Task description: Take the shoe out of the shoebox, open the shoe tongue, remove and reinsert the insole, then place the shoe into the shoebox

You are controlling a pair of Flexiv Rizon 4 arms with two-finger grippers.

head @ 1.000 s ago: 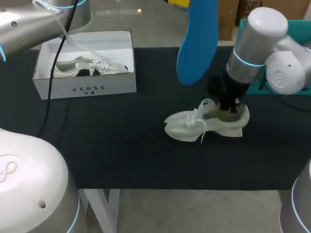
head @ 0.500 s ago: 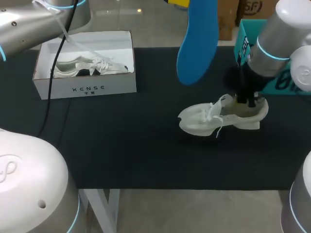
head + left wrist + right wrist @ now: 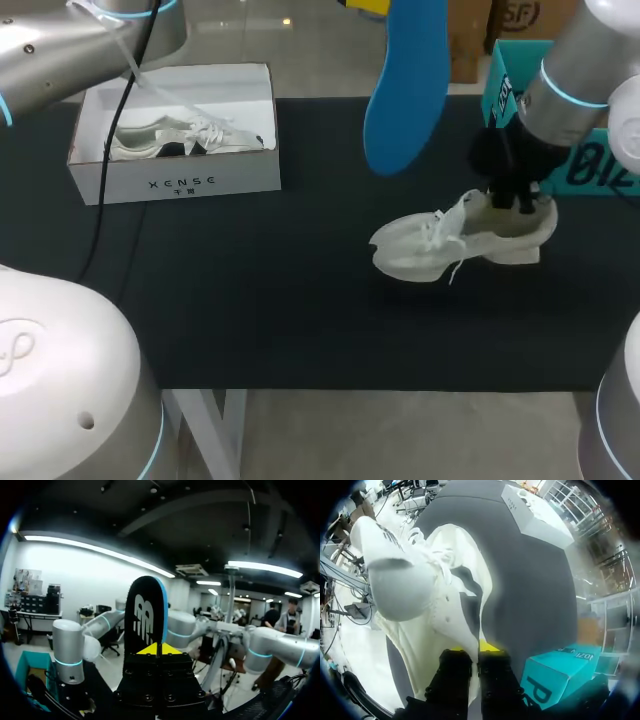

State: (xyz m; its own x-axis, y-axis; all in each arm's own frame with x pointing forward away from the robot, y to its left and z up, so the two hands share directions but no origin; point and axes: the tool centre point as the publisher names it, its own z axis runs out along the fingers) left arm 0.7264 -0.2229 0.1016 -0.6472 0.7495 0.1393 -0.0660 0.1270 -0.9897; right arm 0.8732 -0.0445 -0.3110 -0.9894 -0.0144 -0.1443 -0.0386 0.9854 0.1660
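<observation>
A white shoe [image 3: 450, 245] hangs in the air above the black table at the right, toe pointing left, its laces loose. My right gripper [image 3: 510, 205] comes down from above and is shut on the shoe's heel collar. In the right wrist view the shoe [image 3: 420, 595] spreads out ahead of the right gripper [image 3: 479, 647], whose yellow tips pinch the collar edge. A blue insole [image 3: 408, 85] hangs upright in the air above the table's far middle. My left gripper [image 3: 152, 650] is shut on the end of the insole [image 3: 146, 617], whose dark top face faces that camera. The white shoebox [image 3: 180, 170] sits open at the far left.
Inside the shoebox lies a second white shoe [image 3: 185, 138]. A teal box [image 3: 590, 170] stands at the table's right edge, just behind my right arm. A black cable [image 3: 110, 150] hangs across the shoebox's left side.
My right gripper has lifted the shoe and carried it to the right, closer to the teal box. The insole in the left gripper has stayed where it was.
</observation>
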